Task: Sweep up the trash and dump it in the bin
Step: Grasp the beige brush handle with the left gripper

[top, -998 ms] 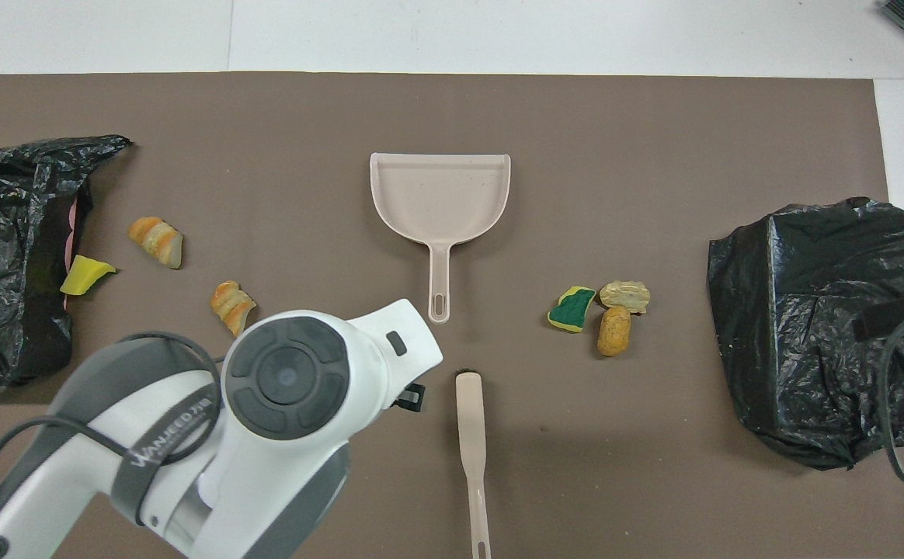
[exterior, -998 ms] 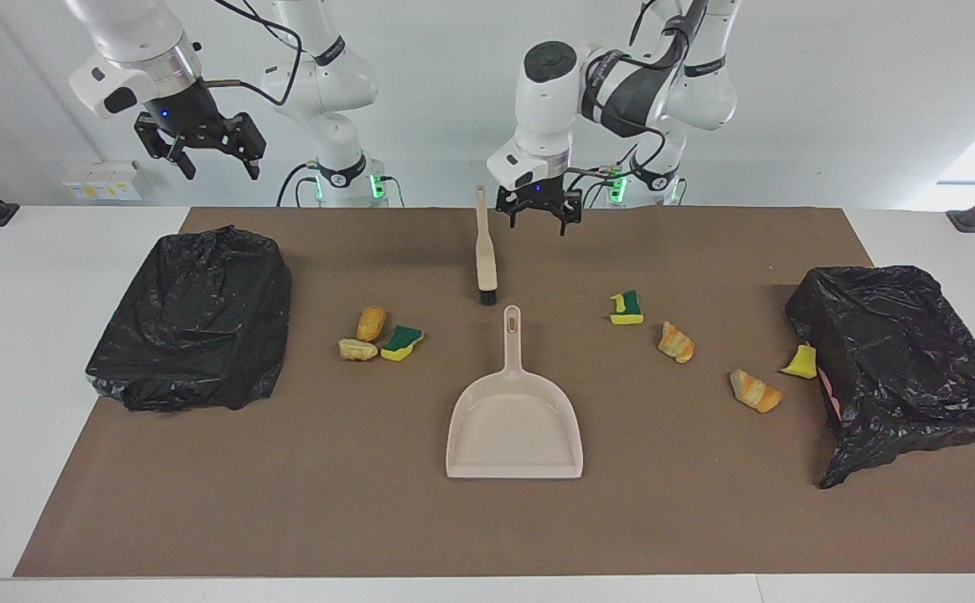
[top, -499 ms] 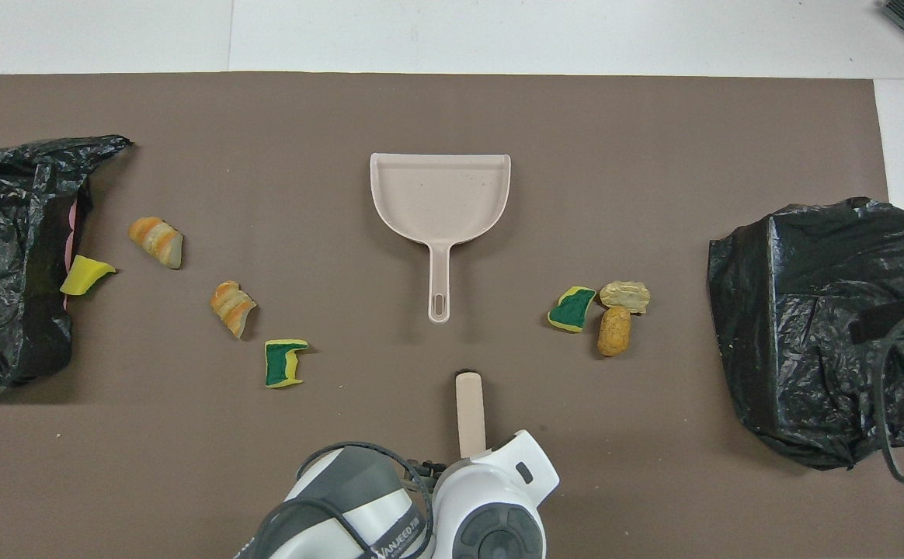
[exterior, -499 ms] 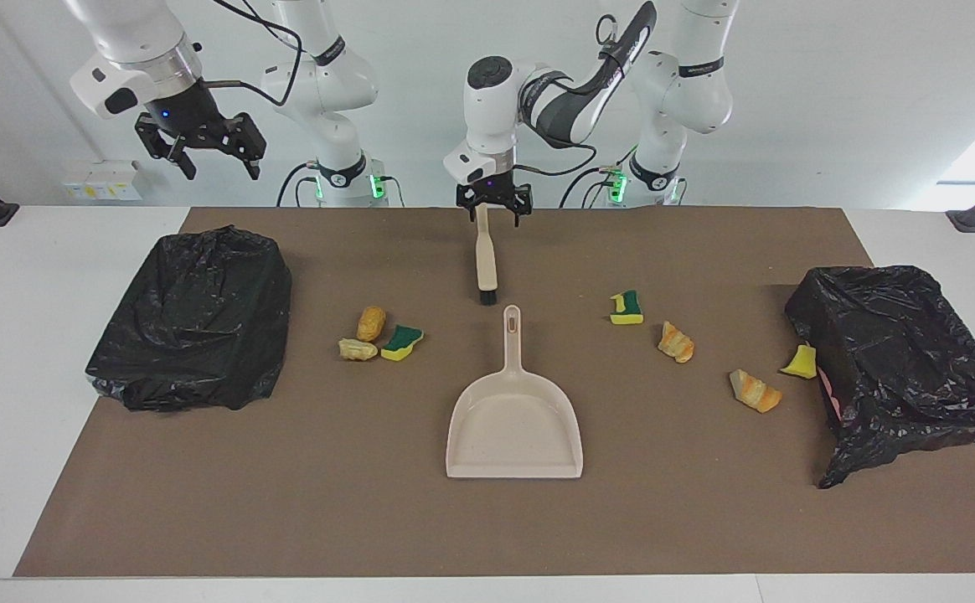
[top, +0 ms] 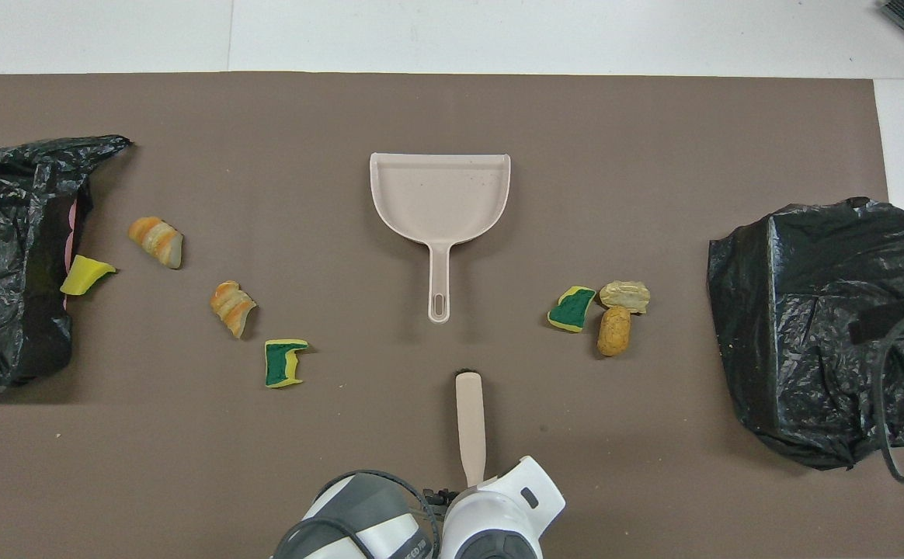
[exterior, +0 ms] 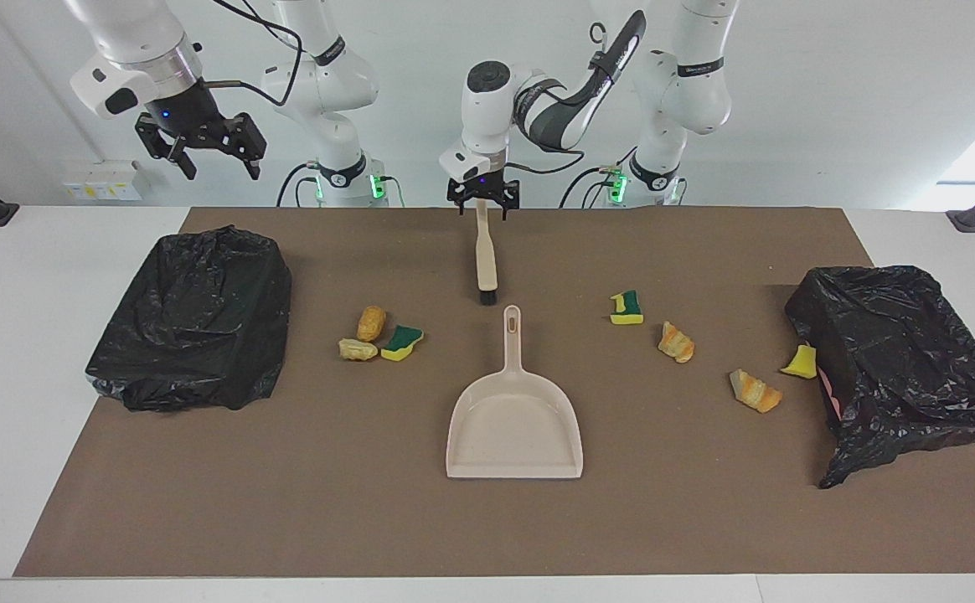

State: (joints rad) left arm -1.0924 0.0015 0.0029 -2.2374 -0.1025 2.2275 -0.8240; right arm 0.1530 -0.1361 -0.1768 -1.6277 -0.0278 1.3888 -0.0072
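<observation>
Several scraps of trash lie on the brown mat: a sponge chunk [exterior: 402, 341] and two tan lumps [exterior: 371, 322] toward the right arm's end, and another sponge chunk [top: 284, 362], two orange lumps [exterior: 676, 342] and a yellow piece [exterior: 801, 362] toward the left arm's end. The beige dustpan [exterior: 514, 419] lies mid-mat, handle toward the robots. A beige brush [exterior: 485, 255] lies nearer the robots, bristles toward the dustpan. My left gripper [exterior: 482, 205] stands open over the brush handle's end, a finger on either side. My right gripper [exterior: 203, 155] hangs open, high above the bin at the right arm's end.
Two bins wrapped in black bags stand on the mat, one bin [exterior: 194, 339] at the right arm's end, the other bin [exterior: 898, 360] at the left arm's end with its bag sagging beside the yellow piece. The left arm's wrist [top: 498, 516] hides the brush handle's end from above.
My left gripper swung from beside the brush, on the left arm's side, to over the handle's end, nearer the robots. The right arm waits unmoved. Nothing on the mat shifted.
</observation>
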